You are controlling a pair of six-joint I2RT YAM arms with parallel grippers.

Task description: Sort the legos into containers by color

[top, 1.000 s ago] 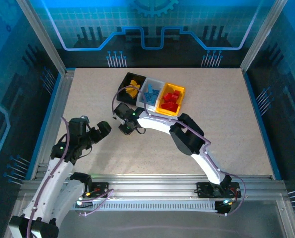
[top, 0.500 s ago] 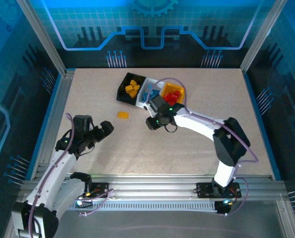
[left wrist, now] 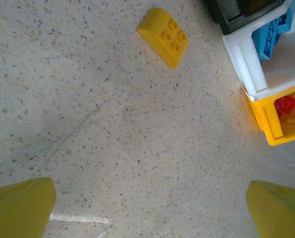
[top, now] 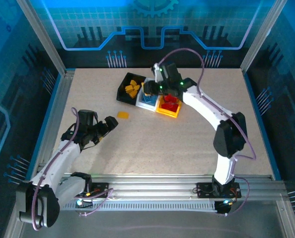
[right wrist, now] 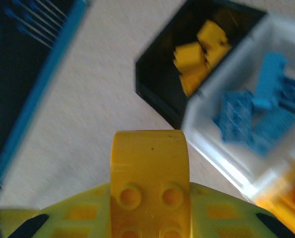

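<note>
1. A yellow brick [right wrist: 150, 163] is clamped in the closed right gripper [top: 151, 89]. It is held above the far side of the joined bins, close to where the black bin [top: 122, 92] meets the white bin [top: 145, 102].
2. Delivery is judged to be the step in hand. Yellow bricks [right wrist: 197, 54] lie in the black bin, blue bricks [right wrist: 259, 111] in the white, and red bricks [top: 171, 99] in the yellow bin [top: 167, 111].
3. A short shift over the black bin is called for next, with release clear of the white rim.
4. The right arm is stretched far forward and leftward, its wrist tipped down.
5. The left gripper [top: 108, 128] is spread wide and empty, low over the table [top: 212, 124]. It is aimed at a loose curved yellow brick [left wrist: 163, 35], which lies near the black bin but apart from it.
</note>
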